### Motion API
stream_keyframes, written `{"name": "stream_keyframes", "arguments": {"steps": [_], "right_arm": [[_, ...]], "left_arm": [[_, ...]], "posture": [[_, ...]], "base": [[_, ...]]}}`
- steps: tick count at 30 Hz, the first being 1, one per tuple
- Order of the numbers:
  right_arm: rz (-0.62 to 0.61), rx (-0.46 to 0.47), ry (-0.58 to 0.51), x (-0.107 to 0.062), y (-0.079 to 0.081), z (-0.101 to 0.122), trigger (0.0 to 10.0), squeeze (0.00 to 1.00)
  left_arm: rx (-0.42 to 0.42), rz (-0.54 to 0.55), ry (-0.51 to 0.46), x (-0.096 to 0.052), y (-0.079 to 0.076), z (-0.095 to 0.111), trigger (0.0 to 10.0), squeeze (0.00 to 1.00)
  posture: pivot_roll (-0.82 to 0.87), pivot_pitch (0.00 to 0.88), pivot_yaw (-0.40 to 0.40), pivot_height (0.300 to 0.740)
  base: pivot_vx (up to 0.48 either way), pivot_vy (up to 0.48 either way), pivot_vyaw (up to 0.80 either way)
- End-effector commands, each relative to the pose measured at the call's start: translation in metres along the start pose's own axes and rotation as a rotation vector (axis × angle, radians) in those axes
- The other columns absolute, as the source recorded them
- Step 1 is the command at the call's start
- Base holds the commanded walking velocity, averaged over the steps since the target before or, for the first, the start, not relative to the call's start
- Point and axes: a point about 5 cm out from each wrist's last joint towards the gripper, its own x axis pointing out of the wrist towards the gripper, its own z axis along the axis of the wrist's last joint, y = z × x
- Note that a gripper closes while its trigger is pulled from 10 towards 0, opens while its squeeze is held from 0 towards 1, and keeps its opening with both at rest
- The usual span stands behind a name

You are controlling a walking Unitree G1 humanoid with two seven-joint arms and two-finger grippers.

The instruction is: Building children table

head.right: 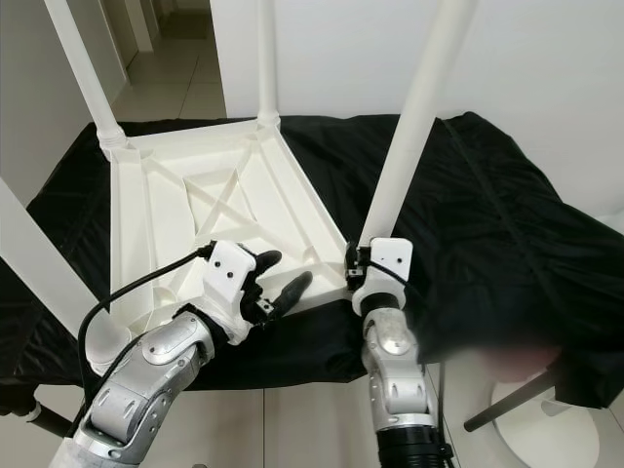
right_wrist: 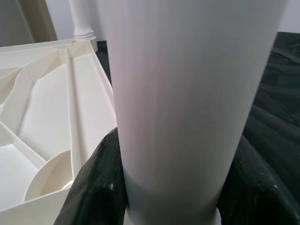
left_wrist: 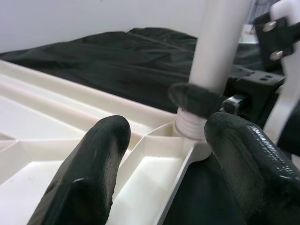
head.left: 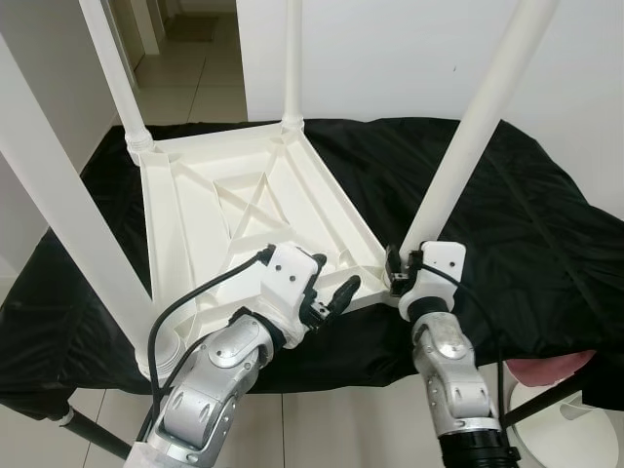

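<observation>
A white plastic children's table [head.left: 244, 205] lies upside down on a black cloth, its ribbed underside facing up. Four white legs stand up from its corners. My right gripper [head.left: 402, 273] is shut on the near right leg [head.left: 468, 136] just above its threaded base [left_wrist: 190, 124]; in the right wrist view that leg [right_wrist: 187, 93] sits between both black fingers [right_wrist: 98, 183]. My left gripper [head.left: 331, 283] hovers open over the table's near edge, a short way left of that corner. Its fingers [left_wrist: 93, 159] hold nothing.
The black cloth [head.left: 526, 214] covers a low surface whose front edge is just below my grippers. The near left leg [head.left: 68, 214] rises close to my left arm. A pink round seat on a white base [head.left: 561, 375] stands at the lower right. Tiled floor and a doorway [head.left: 185, 58] lie behind.
</observation>
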Motion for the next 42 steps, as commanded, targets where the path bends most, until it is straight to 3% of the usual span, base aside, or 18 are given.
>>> {"name": "stream_keyframes", "arguments": {"steps": [1, 8, 9, 13, 19, 20, 22, 23, 32, 37, 42], "right_arm": [[-0.062, 0.014, 0.077, -0.004, -0.003, -0.015, 10.0, 0.0], [-0.061, 0.033, 0.08, -0.002, 0.0, -0.015, 10.0, 0.0], [-0.048, 0.04, 0.062, 0.002, -0.005, -0.011, 10.0, 0.98], [-0.039, 0.038, 0.033, 0.006, -0.01, -0.005, 10.0, 1.0], [0.077, 0.001, -0.031, 0.018, -0.018, 0.008, 10.0, 1.0], [0.19, -0.011, -0.031, 0.021, -0.016, 0.01, 10.0, 1.0], [0.226, -0.014, -0.03, 0.021, -0.016, 0.011, 10.0, 1.0], [0.275, -0.037, -0.044, 0.022, -0.017, 0.013, 10.0, 0.0], [0.539, -0.118, -0.043, 0.017, -0.022, 0.014, 10.0, 0.0], [0.613, -0.143, -0.041, 0.017, -0.025, 0.013, 10.0, 0.0], [0.715, -0.184, -0.009, 0.023, -0.031, 0.008, 9.8, 0.0]], "left_arm": [[0.006, 0.069, -0.01, -0.001, 0.005, 0.0, 10.0, 0.0], [0.039, 0.069, 0.0, -0.003, 0.007, -0.003, 10.0, 0.0], [0.06, 0.065, 0.028, -0.008, 0.011, -0.008, 10.0, 0.0], [0.068, 0.067, 0.05, -0.011, 0.015, -0.012, 10.0, 0.0], [0.044, 0.083, 0.07, -0.015, 0.018, -0.02, 10.0, 0.0], [0.03, 0.08, 0.078, -0.015, 0.018, -0.022, 10.0, 0.0], [0.027, 0.079, 0.08, -0.015, 0.019, -0.022, 10.0, 0.0], [0.038, 0.075, 0.087, -0.015, 0.019, -0.023, 10.0, 0.0], [0.046, 0.062, 0.103, -0.016, 0.02, -0.025, 10.0, 0.0], [0.057, 0.07, 0.1, -0.014, 0.02, -0.025, 10.0, 0.0], [0.097, 0.045, 0.146, -0.018, 0.016, -0.038, 10.0, 0.0]], "posture": [[-0.03, 0.0, 0.026, 0.74], [-0.03, 0.0, 0.029, 0.74], [-0.03, 0.0, 0.029, 0.74], [-0.02, 0.0, 0.04, 0.74], [-0.02, 0.0, 0.041, 0.74], [-0.02, 0.0, 0.044, 0.74], [-0.02, 0.0, 0.044, 0.74], [-0.02, 0.0, 0.045, 0.74], [-0.03, 0.0, 0.05, 0.74], [-0.03, 0.0, 0.055, 0.74], [-0.03, 0.0, 0.051, 0.74]], "base": [[0.0, 0.0, 0.0], [0.0, 0.0, 0.0], [0.0, 0.0, 0.0], [0.0, 0.0, 0.0], [0.0, 0.0, 0.0], [0.0, 0.0, 0.0], [0.0, 0.0, 0.0], [0.0, 0.0, 0.0], [0.0, 0.0, 0.0], [0.0, 0.0, 0.0], [0.0, 0.0, 0.0]]}}
